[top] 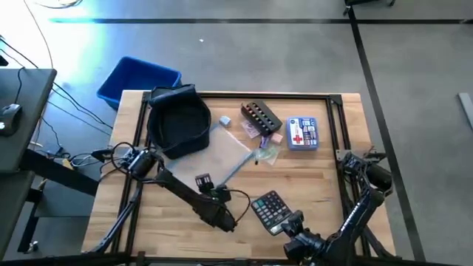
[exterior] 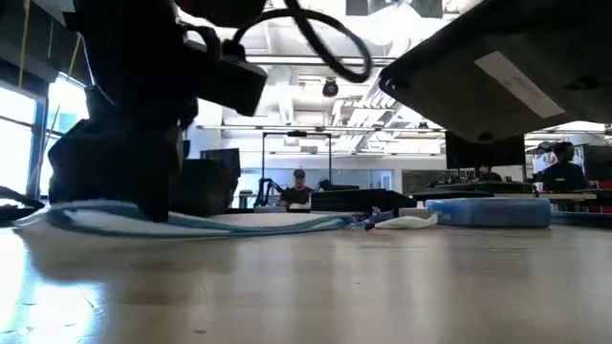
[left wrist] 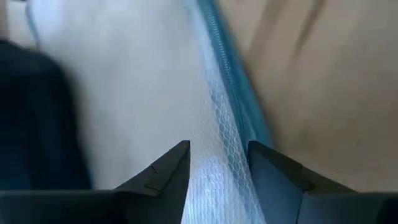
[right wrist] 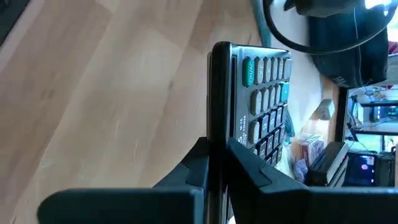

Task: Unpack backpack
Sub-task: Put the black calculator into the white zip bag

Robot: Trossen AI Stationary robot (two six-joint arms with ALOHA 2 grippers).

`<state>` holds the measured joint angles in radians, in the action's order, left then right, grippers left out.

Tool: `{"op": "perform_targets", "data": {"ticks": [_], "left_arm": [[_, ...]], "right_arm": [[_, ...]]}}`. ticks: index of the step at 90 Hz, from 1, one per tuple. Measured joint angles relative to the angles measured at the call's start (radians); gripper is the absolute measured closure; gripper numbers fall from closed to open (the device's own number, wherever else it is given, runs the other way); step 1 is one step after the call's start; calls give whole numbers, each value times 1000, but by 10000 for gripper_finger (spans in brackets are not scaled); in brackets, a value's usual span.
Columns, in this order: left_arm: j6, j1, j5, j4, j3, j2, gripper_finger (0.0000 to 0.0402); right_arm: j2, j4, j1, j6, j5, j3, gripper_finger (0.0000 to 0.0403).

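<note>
Backpack (top: pixel 177 122) sits at the table's far left w/ a clear pouch (top: pixel 230 151) right beside it. Left gripper (left wrist: pixel 217 171) hangs over the pouch's zipper edge, fingers narrowly apart. Right gripper (right wrist: pixel 216 165) is clamped on a calculator (right wrist: pixel 261 93) near the front edge.

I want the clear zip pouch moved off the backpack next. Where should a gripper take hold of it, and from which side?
Grip the clear pouch at its blue zipper edge, coming down from above on the side away from the backpack. It lies flat and limp, so only that stiffer edge offers a hold; the left gripper is open there.
</note>
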<state>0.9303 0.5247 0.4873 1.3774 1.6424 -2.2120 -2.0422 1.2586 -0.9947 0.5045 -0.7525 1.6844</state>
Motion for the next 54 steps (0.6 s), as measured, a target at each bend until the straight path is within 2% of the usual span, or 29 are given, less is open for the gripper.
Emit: {"op": "perform_targets", "data": {"ticks": [17, 33, 54], "left_arm": [[68, -4, 0, 123, 0, 0, 307], [180, -7, 26, 167, 0, 0, 389], [299, 40, 112, 159, 74, 1, 400]], "right_arm": [[0, -36, 0, -16, 0, 0, 387], [2, -92, 0, -53, -7, -18, 387], [2, -379, 33, -311, -28, -170, 387]]}}
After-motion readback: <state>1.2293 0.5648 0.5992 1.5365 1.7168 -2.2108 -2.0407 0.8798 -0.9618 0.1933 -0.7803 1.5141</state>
